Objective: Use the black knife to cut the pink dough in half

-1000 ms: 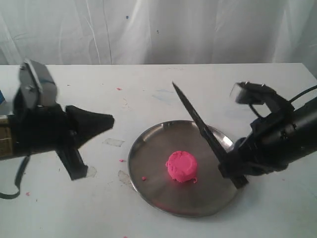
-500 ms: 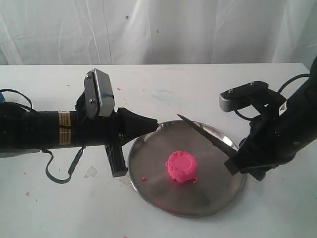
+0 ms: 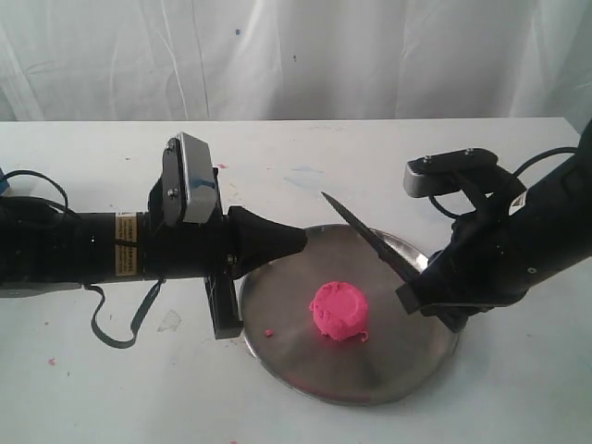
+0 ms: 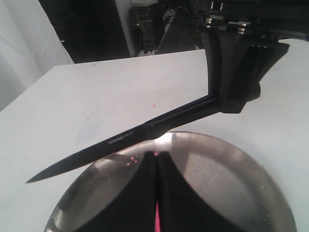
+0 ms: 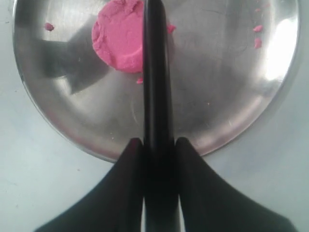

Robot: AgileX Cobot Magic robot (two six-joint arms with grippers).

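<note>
The pink dough (image 3: pixel 339 311) is a round whole puck in the middle of the steel plate (image 3: pixel 287 361). My right gripper (image 3: pixel 418 298) is shut on the handle of the black knife (image 3: pixel 368 241), whose blade slants up and back over the plate's far right part, above and beside the dough. Through the right wrist camera the knife (image 5: pixel 155 72) crosses the edge of the dough (image 5: pixel 118 36). My left gripper (image 3: pixel 298 242) is shut and empty, its tip over the plate's left rim. Its camera shows the knife (image 4: pixel 125 140) above the plate (image 4: pixel 231 169).
Small pink crumbs (image 3: pixel 268 332) lie on the plate and on the white table (image 3: pixel 277 157). Bits of clear tape (image 3: pixel 169 320) stick to the table left of the plate. A white curtain hangs behind the table.
My left arm swung in from the far left and now its tip reaches the plate's rim. My right gripper turned and the knife changed its slant over the plate.
</note>
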